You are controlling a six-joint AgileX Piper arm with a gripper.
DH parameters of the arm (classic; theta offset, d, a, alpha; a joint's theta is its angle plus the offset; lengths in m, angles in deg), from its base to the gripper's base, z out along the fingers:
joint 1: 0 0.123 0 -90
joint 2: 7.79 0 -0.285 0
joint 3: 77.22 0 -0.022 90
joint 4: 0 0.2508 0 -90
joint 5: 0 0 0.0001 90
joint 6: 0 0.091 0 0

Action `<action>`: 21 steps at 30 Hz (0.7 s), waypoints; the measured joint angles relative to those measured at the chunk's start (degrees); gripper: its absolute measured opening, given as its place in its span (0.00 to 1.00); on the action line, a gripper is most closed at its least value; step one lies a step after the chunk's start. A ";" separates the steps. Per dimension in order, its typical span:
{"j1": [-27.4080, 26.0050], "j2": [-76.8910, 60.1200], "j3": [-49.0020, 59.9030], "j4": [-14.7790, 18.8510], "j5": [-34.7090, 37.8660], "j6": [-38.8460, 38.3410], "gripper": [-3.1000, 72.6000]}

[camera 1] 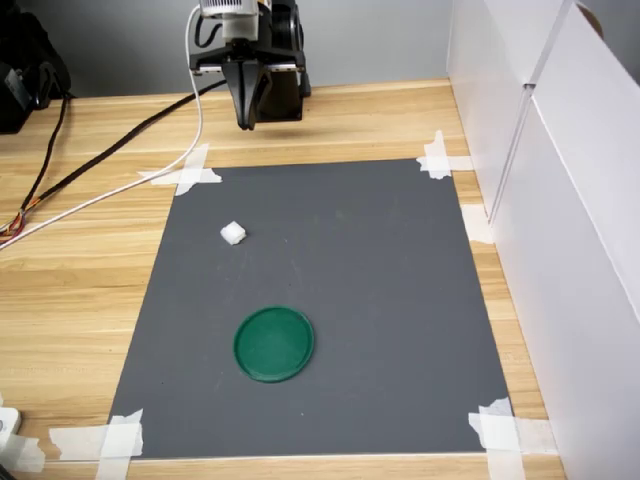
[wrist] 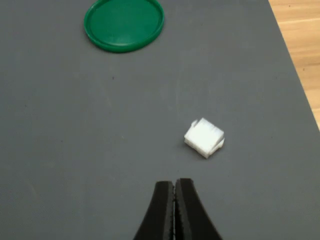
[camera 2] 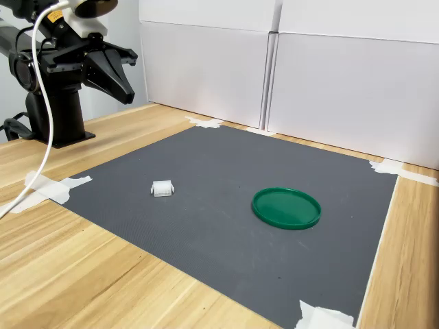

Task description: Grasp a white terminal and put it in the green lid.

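Approach step, nothing grasped yet: gripper [wrist: 174,192] w/ jaws pressed together & empty hangs above the mat edge, white terminal [wrist: 204,137] on grey mat [camera 1: 380,280], apart from green lid [camera 1: 274,344]; next needs opening, descent over it.

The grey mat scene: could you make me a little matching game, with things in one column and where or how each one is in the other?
Things:
1. white terminal
2. green lid
3. gripper
4. tape strips

States:
A. shut, raised above the table
B. holding down the mat's corners
C. lying empty on the mat
D. loose on the mat, apart from the lid

Pairs: 1-D, 2-C, 3-A, 4-B
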 joint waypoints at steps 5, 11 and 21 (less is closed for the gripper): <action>0.00 6.52 -3.53 0.00 0.06 -0.24 0.01; 0.00 18.18 -10.01 0.00 4.16 -6.00 0.01; 0.00 36.29 -22.69 0.00 10.54 -17.93 0.01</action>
